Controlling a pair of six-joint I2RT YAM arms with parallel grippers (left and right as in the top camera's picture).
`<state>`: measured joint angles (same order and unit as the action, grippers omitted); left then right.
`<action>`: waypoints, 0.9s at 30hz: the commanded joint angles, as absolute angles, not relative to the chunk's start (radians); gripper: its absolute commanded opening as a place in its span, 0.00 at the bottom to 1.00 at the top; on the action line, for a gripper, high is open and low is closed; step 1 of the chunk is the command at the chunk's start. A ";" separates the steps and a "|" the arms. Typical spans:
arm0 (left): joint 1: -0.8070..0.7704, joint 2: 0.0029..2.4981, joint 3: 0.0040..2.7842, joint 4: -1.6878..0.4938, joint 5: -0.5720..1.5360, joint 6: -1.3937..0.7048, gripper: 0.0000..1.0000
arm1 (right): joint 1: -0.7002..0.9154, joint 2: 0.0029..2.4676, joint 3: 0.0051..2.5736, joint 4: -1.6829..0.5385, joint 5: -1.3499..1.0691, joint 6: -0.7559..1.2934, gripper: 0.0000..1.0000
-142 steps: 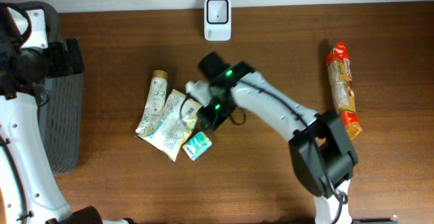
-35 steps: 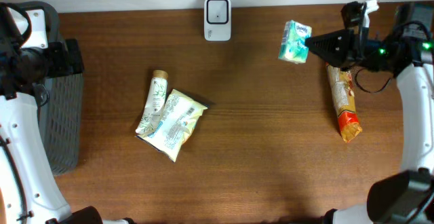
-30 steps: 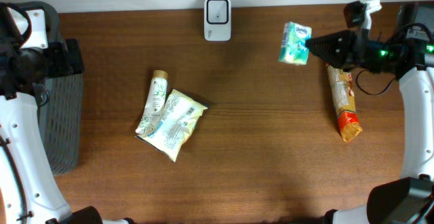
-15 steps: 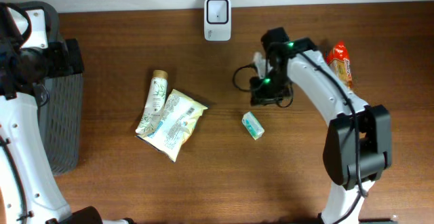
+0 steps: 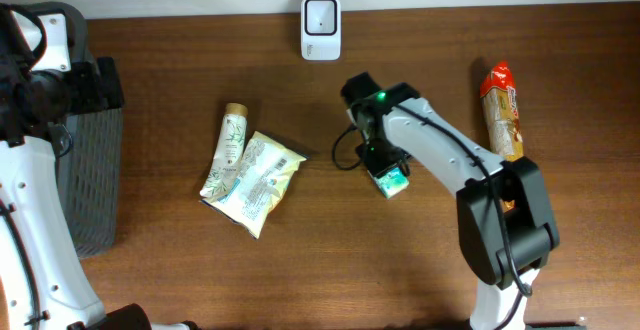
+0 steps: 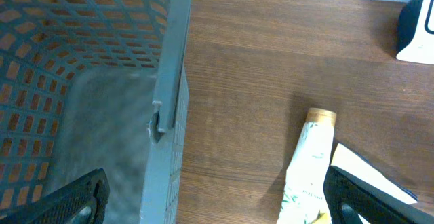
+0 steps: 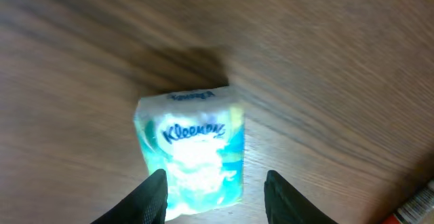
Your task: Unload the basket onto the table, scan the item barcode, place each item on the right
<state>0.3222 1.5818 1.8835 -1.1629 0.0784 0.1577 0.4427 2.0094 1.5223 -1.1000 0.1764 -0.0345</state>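
Jaws of the right gripper (image 7: 217, 195) stand parted astride the tissue pack (image 7: 190, 153), not clamping it. The pack lies flat on the table (image 5: 400, 270), its long axis roughly 11 to 5 overhead. Its scanner (image 5: 321, 14) sits toward 11 o'clock, well apart; the left gripper (image 6: 220, 203), wide open by the basket (image 6: 81, 81) at 9 o'clock, is farther.

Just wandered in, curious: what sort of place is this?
Probably a mock shop checkout: a small white scanner at the back of the wooden table, packaged goods such as a tissue pack and a snack packet, and a grey mesh basket at the side.
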 commanded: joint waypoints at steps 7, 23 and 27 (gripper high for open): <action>0.326 1.574 1.896 -1.164 0.089 0.171 0.99 | 0.313 2.005 1.435 -1.058 -0.102 -0.075 0.43; 0.326 1.574 1.896 -1.164 0.089 0.171 0.99 | 0.210 1.998 1.459 -1.098 -0.385 -0.033 0.40; 0.326 1.574 1.896 -1.164 0.089 0.171 0.99 | 0.191 2.000 1.382 -1.053 -0.296 -0.093 0.39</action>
<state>0.3222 1.5818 1.8835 -1.1633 0.0788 0.1577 0.1833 1.9934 1.4376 -1.1030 -0.3214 -0.0563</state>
